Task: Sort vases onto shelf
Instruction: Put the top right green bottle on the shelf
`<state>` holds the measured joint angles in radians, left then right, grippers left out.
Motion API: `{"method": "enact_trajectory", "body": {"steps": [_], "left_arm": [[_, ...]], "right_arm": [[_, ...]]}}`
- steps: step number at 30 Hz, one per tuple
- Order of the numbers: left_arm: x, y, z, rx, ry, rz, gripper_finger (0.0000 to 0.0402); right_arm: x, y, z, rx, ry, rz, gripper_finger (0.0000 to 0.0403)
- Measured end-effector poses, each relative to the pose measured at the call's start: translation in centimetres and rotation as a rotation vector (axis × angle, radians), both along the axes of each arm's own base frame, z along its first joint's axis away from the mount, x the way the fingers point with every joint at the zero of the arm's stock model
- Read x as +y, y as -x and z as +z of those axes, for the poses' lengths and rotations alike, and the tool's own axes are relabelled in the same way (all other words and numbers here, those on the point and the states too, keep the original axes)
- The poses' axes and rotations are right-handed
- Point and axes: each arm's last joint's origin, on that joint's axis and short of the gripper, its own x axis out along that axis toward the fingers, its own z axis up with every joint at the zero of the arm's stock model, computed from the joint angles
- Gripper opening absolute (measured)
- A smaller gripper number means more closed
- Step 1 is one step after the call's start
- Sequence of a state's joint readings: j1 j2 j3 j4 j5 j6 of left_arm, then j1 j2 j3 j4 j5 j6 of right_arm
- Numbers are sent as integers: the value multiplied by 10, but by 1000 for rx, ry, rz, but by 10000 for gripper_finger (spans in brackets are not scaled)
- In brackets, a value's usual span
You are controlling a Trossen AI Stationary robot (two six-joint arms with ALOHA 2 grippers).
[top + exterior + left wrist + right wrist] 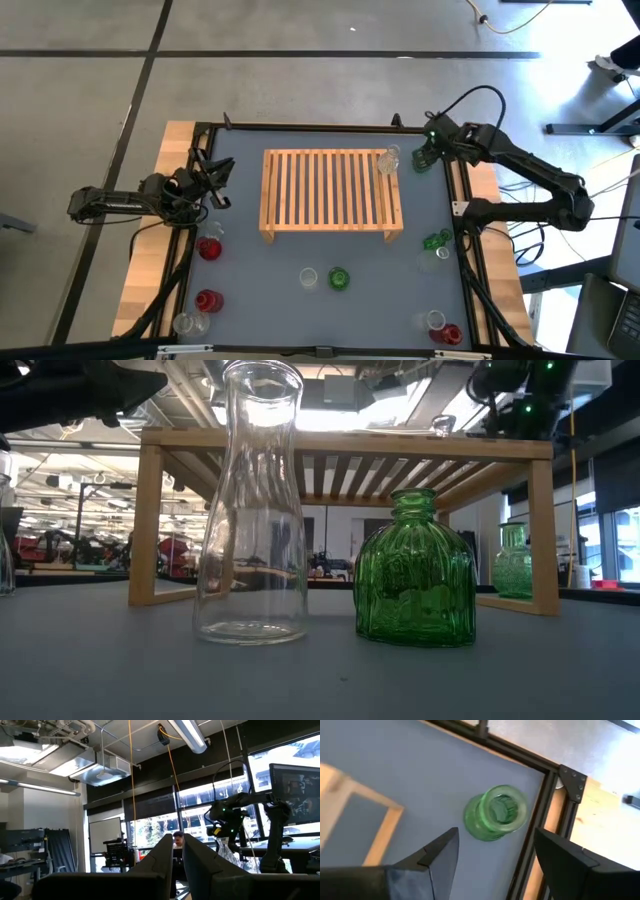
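Clear vase [250, 510] and green vase [415, 575] before the shelf [330, 190], one clear vase [389, 160] on its corner; right gripper [495, 857] spread above another green vase [496, 812]; left gripper [180, 865] nearly closed, empty.

left gripper [215, 180]: at table's left edge, fingers nearly closed; right gripper [495, 855]: far-right corner, fingers spread

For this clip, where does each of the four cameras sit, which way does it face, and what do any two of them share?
High view: above the table, looking straight down; both arms, the shelf.
Low view: at table-top height, facing level; clear vase, green vase, shelf above.
Left wrist view: facing the room; left gripper shut, the right arm beyond.
Right wrist view: facing down; right gripper open over a pale green vase.
Shared: high and low both show the shelf.
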<state>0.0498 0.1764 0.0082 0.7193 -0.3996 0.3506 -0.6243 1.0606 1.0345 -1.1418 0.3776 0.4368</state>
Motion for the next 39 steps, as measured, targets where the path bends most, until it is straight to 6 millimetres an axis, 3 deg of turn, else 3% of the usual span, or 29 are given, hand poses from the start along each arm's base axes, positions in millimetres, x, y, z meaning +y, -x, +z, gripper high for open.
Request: {"method": "enact_trajectory", "body": {"steps": [10, 31, 39], "left_arm": [[0, 0, 0, 0, 0, 1, 37], [0, 0, 0, -1, 2, 2, 37], [0, 0, 0, -1, 3, 3, 37]], "right_arm": [[-16, 8, -20, 20, 2, -52, 243], [-19, 5, -36, -6, 4, -30, 245], [-29, 12, -35, -21, 4, -62, 319]]}}
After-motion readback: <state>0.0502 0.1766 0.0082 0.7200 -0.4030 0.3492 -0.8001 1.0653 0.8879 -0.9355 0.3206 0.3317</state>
